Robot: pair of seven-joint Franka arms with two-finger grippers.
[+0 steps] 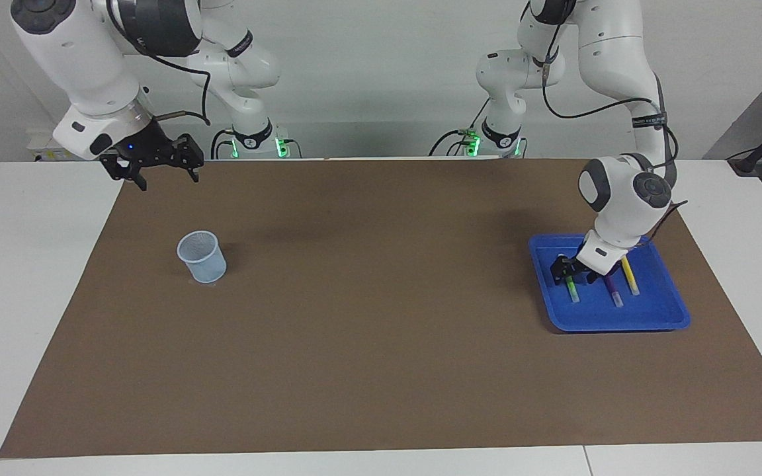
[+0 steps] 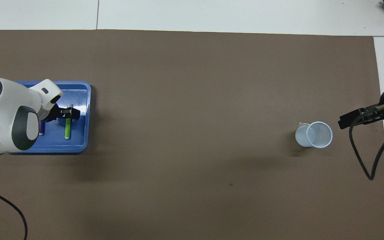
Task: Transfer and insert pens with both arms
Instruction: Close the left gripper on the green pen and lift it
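From my console I take the shallow blue plastic tray (image 1: 659, 316) as my landmark; it sits flat on the brown paper mat (image 1: 381, 330) at the left arm's end of the table. Three slim marker-like pens lie in it side by side, apart from one another, each running lengthwise toward and away from the robots with a pale whitish cap at the end farther from them. The green pen (image 1: 571, 289) lies on the side of the tray toward the right arm's end of the table, the purple pen (image 1: 612, 289) lies in the middle, and the yellow pen (image 1: 630, 276) lies on the tray's outer side.

I have the left gripper (image 1: 573, 272) down inside the tray, over the end of the green pen farther from the robots. Its black fingers (image 1: 558, 267) stand on either side of that pen with a gap between them; they are not yet pressing on the pen and merely bracket it. The pen lies flat on the tray floor.

Well apart from the tray, toward the right arm's end of the table, stands an upright, pale blue translucent plastic cup (image 1: 202, 256). The right gripper (image 1: 156, 173) waits in the air over the mat's edge, well apart from the tray, its fingers spread wide and holding nothing.
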